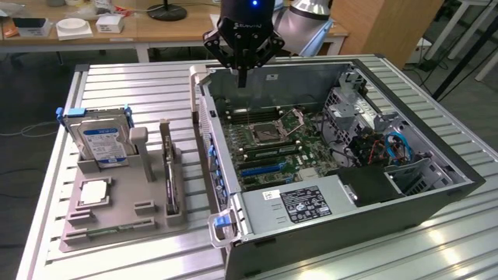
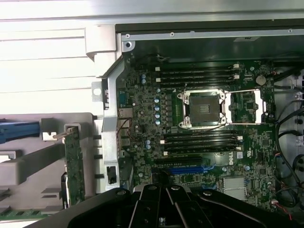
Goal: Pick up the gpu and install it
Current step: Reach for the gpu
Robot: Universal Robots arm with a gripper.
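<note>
The gpu (image 1: 169, 178) stands on its edge in a slot of the grey holder (image 1: 116, 219) at the exterior view's left, beside the open computer case (image 1: 350, 236). The wrist view gives the gpu (image 2: 74, 166) as a thin board with a silvery bracket at one end. My gripper (image 1: 242, 79) hangs above the motherboard, well away from the gpu. Its fingers are shut and hold nothing. Inside the case lies the motherboard (image 1: 269, 143) with a blue expansion slot (image 2: 187, 168).
A silver hard drive with a blue label (image 1: 101, 143) stands upright in the holder, behind the gpu. A power supply (image 1: 300, 204) and a bundle of cables (image 1: 385, 146) fill the case's near and right sides. The slatted metal table (image 1: 140, 87) carries everything.
</note>
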